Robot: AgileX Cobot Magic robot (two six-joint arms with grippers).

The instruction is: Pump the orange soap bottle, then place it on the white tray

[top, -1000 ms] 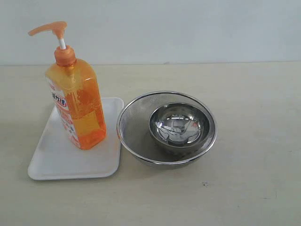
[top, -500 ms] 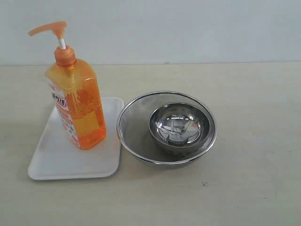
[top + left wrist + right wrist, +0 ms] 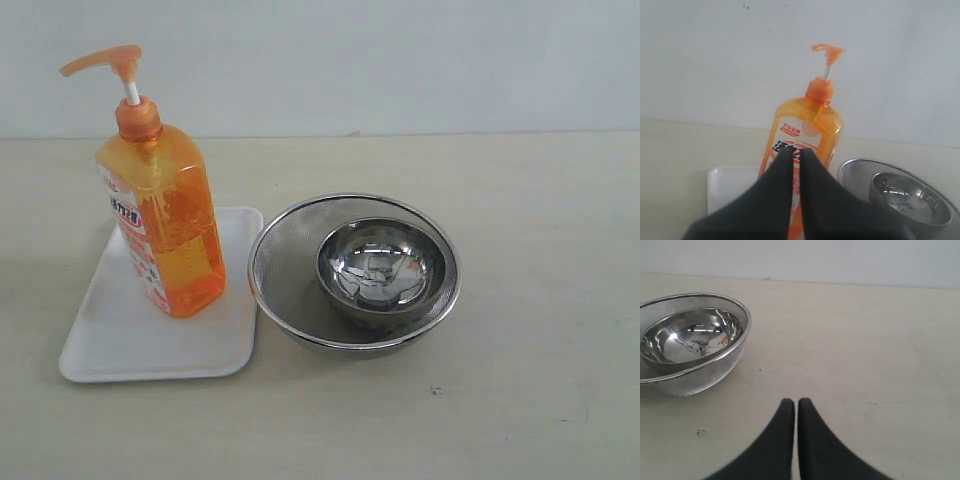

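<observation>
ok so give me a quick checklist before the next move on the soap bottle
1. Soap bottle upright: ok.
2. Bottle on the tray: ok, it stands inside the rim.
3. Pump head unobstructed: ok, raised, nothing over it.
4. Left gripper open for a grasp: not ok, shut, empty, facing the bottle.
5. Right gripper open: not ok, shut, empty, near the strainer.
6. Soap already pumped: cannot tell.

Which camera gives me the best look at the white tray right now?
The exterior view: the whole white tray shows, with the orange soap bottle standing on it. The left wrist view catches only one corner; the right wrist view shows none of it.
</observation>
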